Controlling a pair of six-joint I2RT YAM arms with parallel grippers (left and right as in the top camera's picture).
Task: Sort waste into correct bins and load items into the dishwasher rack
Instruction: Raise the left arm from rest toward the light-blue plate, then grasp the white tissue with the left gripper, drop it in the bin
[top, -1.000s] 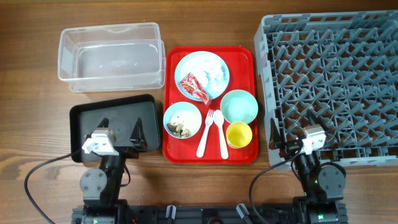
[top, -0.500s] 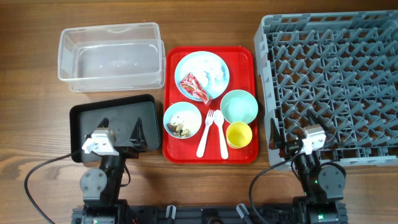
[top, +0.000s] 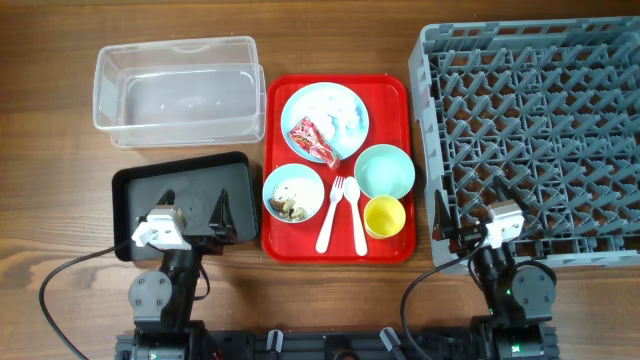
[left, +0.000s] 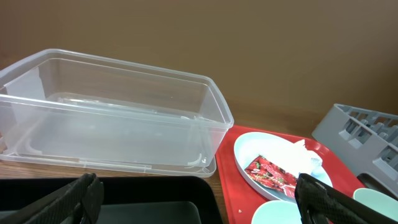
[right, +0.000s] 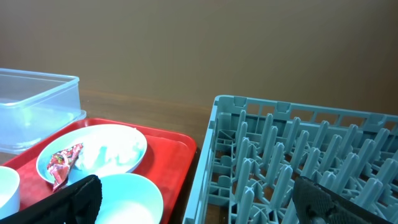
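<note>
The red wrapper (top: 313, 140) and white tissue (top: 345, 120) lie on the pale blue plate (top: 312, 103). The pale blue bowl (top: 293, 193) holds whitish food scraps with brown lumps. The mint bowl (top: 385, 172), yellow cup (top: 384, 216), white fork (top: 331, 215) and spoon (top: 355, 218) lie beside them. The clear tub (top: 178, 90) and black tray (top: 180, 190) are at the left, the grey rack (top: 540, 130) at the right. My left gripper (top: 195, 210) is open and empty over the black tray (left: 137, 202). My right gripper (top: 470, 208) is open and empty at the rack's front left corner (right: 298, 162).
All the dishes rest on a flat red serving tray (top: 395, 90) between the bins and the rack. The left wrist view shows the tub (left: 112, 118), plate (left: 249, 149) and wrapper (left: 270, 174). The right wrist view shows the plate (right: 118, 146) and mint bowl (right: 134, 196).
</note>
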